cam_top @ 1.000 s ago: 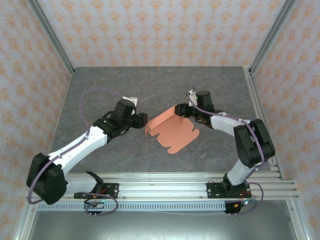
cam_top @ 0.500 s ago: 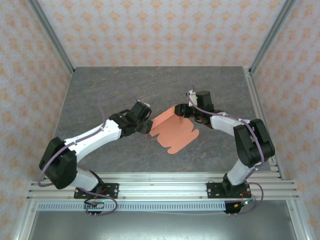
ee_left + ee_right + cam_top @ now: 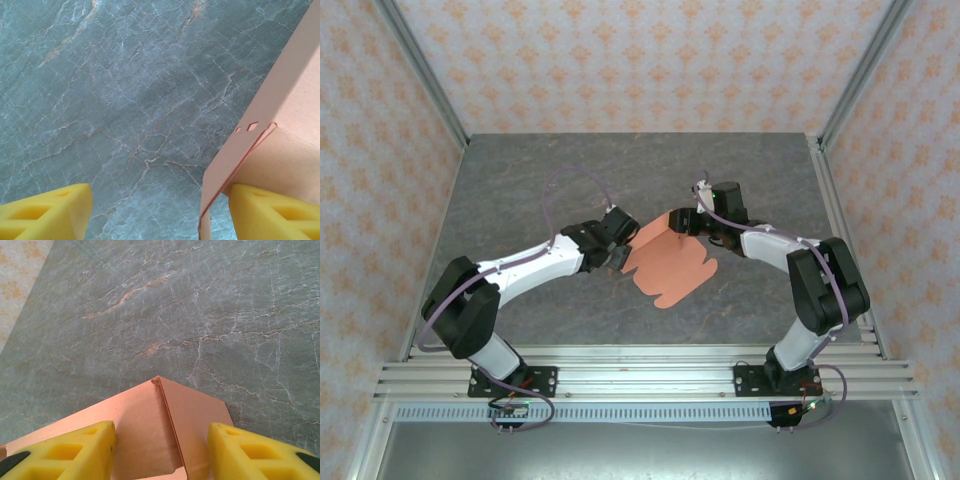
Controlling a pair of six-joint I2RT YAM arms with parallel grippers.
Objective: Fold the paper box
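Note:
The paper box point(image 3: 665, 262) is a salmon-orange sheet lying partly folded mid-table, its far flaps raised. My left gripper point(image 3: 620, 250) is at the sheet's left edge. In the left wrist view that gripper point(image 3: 160, 196) is open, and a raised flap of the box point(image 3: 280, 110) stands on edge just inside the right finger point(image 3: 275, 212). My right gripper point(image 3: 686, 222) is at the raised far corner. Seen from the right wrist, the right gripper point(image 3: 161, 440) is open and straddles the folded corner of the box point(image 3: 150, 425), with the right finger point(image 3: 250, 450) against the side flap.
The grey marble tabletop point(image 3: 540, 180) spreads around the box. Aluminium rails point(image 3: 640, 375) run along the near edge by the arm bases. Slanted frame posts point(image 3: 420, 70) and patterned walls close in the sides and back.
My left arm has lowered and turned its gripper by the box's left edge, and its jaws have widened. The right arm and the box have stayed put.

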